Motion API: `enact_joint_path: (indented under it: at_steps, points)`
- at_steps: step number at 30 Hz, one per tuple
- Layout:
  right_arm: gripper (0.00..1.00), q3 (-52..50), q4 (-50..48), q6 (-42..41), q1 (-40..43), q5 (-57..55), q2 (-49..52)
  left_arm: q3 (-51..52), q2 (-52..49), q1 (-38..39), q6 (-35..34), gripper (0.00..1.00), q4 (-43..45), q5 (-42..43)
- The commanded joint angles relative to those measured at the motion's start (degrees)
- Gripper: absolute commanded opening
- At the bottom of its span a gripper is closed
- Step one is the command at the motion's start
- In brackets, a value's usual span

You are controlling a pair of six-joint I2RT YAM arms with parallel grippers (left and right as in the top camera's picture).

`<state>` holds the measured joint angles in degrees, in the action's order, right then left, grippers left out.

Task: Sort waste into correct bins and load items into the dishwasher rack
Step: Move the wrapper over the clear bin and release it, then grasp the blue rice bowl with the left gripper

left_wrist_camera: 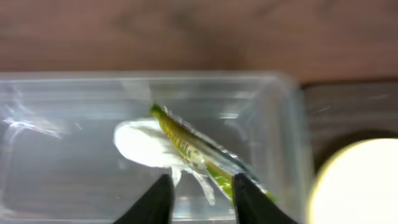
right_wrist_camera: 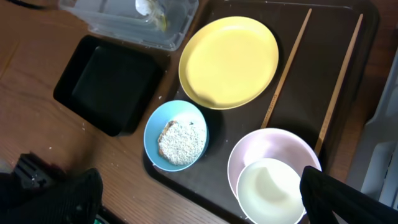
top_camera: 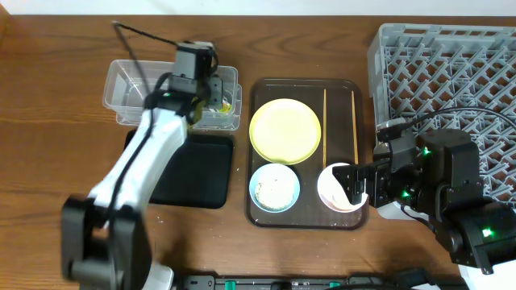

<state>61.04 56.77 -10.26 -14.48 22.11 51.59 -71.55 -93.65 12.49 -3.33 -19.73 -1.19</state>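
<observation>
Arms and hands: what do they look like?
Left arm: white links, black joints, a black cable alongside; left hand black, tapered. Right arm: bulky black housings, green lights, thin black cable; right hand black.

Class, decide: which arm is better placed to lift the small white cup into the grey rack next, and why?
Right. The right gripper hangs open beside the pinkish bowl holding the white cup, with the grey rack alongside. The left gripper is far off over the clear tub.
</observation>
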Motion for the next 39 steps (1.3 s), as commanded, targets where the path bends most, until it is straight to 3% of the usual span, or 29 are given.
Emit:
enact_joint_path:
  at_steps: [1, 5, 8, 11, 16, 26, 36, 39]
  points:
    - [0.99, 0.87, 0.07, -0.42, -0.17, 0.44, -0.26, -1.55, 6.97, 0.39, -1.90, 0.57, -3.63, 7.65]
    - [0.99, 0.87, 0.09, -0.42, -0.17, 0.44, -0.26, -1.55, 14.01, 1.77, -1.88, 0.64, -10.99, 22.73]
    - [0.99, 0.87, 0.07, -0.46, -0.17, 0.44, -0.26, -1.55, 17.33, 3.37, -2.34, 0.64, -16.65, 31.04]
    - [0.99, 0.87, 0.07, -1.36, -0.17, 0.39, -0.26, -1.51, 18.16, 6.69, -5.05, 0.55, -24.87, 29.22]
    - [0.99, 0.87, 0.00, -3.80, -0.17, 0.39, -0.26, 1.73, 16.70, 16.68, -11.65, 0.52, -33.81, 18.88]
    - [0.99, 0.87, 0.00, -8.41, -0.15, -0.68, -1.05, 10.54, 7.98, 36.22, -25.27, 0.52, -21.70, 4.22]
    - [0.99, 0.87, 2.29, -8.31, -0.17, -0.90, -1.44, 10.54, -3.10, 39.89, -27.47, 0.48, -15.17, 5.29]
    - [0.99, 0.87, 2.19, -8.31, -0.17, -0.90, -1.44, 10.54, -5.11, 40.63, -27.41, 0.41, -13.53, 5.64]
